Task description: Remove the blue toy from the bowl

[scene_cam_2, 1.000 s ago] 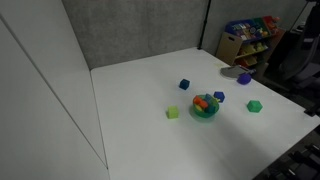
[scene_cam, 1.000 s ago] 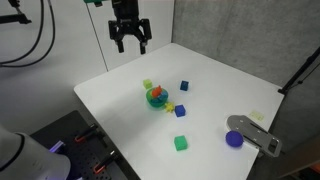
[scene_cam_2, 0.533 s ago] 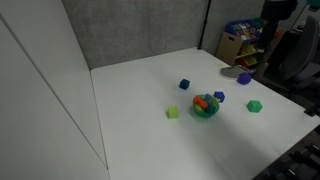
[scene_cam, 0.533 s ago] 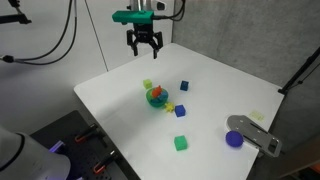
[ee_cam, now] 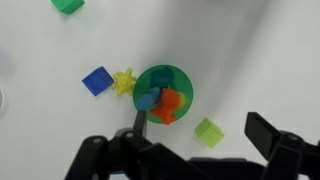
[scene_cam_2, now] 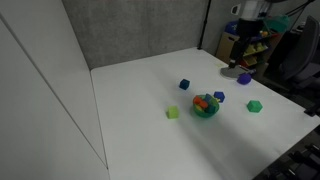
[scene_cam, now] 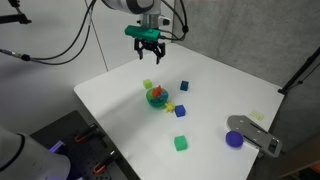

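Though crowded by orange pieces [ee_cam: 173, 106], blue toy [ee_cam: 148, 98] inside bowl [ee_cam: 168, 72].

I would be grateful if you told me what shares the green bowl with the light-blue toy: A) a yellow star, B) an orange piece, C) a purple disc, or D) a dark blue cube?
B: in the wrist view an orange piece lies beside the blue toy inside the bowl, while the yellow star and the blue cube lie outside it.

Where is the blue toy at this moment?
In the wrist view the blue toy lies inside the green bowl, in its left half, beside an orange piece.
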`<state>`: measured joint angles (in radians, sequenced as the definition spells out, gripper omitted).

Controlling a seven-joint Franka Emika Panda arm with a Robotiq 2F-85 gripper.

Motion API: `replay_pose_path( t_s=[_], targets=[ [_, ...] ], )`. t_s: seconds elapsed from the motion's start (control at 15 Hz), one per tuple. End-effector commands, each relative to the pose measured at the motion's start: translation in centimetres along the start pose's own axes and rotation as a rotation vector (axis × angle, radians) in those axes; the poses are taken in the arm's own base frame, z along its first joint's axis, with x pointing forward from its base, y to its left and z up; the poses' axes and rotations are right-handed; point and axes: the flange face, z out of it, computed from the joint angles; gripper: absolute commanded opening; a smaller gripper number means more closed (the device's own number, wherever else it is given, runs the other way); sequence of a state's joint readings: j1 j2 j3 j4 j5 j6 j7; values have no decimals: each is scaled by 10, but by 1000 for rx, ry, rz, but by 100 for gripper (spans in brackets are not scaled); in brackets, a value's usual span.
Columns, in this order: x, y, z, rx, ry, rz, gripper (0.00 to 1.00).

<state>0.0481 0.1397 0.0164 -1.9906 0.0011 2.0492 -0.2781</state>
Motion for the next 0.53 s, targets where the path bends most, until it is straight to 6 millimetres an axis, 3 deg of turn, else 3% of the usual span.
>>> replay_pose_path(
  t_s=[0.0,0.2,0.47],
  targets=[
    [2,0,1,5,0,2,100],
    [4,0,0,6,3,3,100],
    [12,5,23,-12,-2,34,100]
  ],
)
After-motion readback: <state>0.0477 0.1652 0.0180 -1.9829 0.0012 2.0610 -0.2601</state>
